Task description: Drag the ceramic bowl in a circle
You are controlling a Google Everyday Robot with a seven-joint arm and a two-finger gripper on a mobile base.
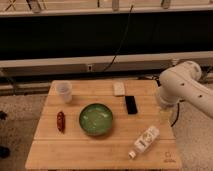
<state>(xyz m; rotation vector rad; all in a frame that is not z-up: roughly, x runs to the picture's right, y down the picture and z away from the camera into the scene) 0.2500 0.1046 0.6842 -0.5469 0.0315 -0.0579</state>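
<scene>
Green ceramic bowl (pixel 95 119) — round, mouth up — gripper (pixel 164 113) well to its right, fingers spread

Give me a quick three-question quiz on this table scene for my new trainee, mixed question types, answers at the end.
1. True or false: the white arm is touching the ceramic bowl.
2. What lies just picture-left of the bowl? A) the small red item B) the white bottle C) the black slab
3. Fill in: the gripper is ___ of view; only the arm shows, by the right-hand edge of the table.

Key: 1 false, the bowl sits alone mid-table; 2 A; 3 out.
</scene>
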